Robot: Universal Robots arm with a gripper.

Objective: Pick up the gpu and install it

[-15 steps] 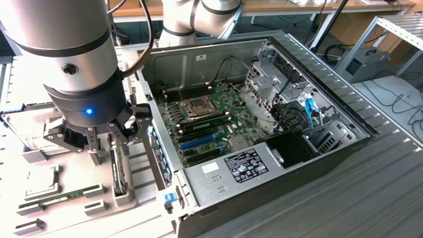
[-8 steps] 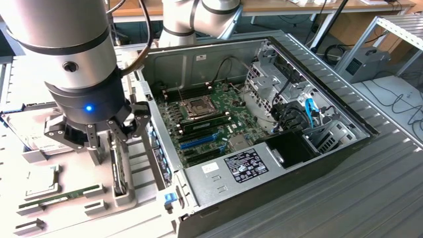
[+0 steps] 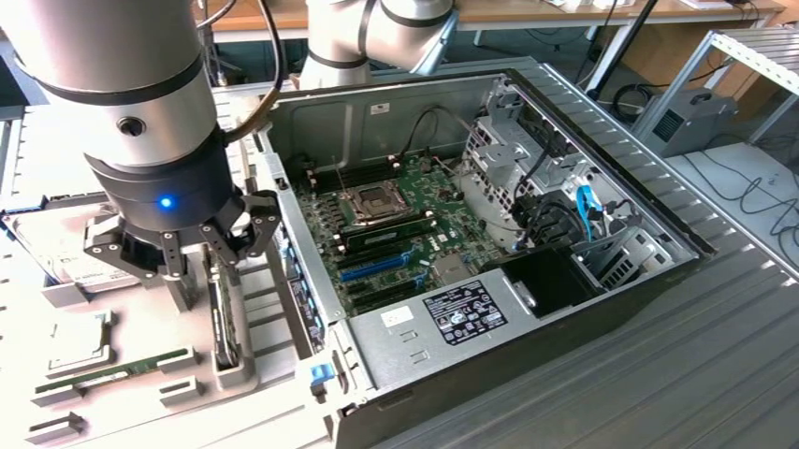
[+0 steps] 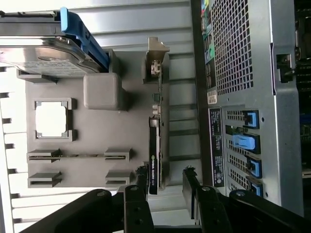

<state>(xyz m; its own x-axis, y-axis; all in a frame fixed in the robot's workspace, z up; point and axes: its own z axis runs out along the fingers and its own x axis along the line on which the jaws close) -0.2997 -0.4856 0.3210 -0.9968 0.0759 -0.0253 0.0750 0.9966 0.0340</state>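
GPU (image 3: 224,325) sits outside the computer, standing on its long edge in a slot of the grey parts holder (image 3: 140,313). The robot's gripper (image 3: 206,285) hangs just above it.

At the exterior view's left, the silver hard drive (image 3: 48,245) lies at the far end of the holder. Nearer the camera are a square processor (image 3: 75,348) in its own pocket and the thin green memory stick (image 3: 115,372) propped between small blocks. Each part has a nest of its own, apparently so that it always waits at a known spot and angle.

The card comes next. Being on edge, it offers both flat faces to a grip from above, and the wrist view confirms this. There the dark card (image 4: 154,155) runs lengthwise toward the gripper (image 4: 165,188), with its silvery bracket (image 4: 158,53) at the far end. The jaws stand wide, one on each side of the card's near end. A gap shows on at least one side, so I judge that nothing is clamped yet.

Toward the exterior view's right, the computer case (image 3: 374,110) lies on its side on the slatted counter (image 3: 705,360). Its panel is off, so the motherboard (image 3: 399,220) and its blue expansion slots (image 3: 374,268) face upward within reach from above.
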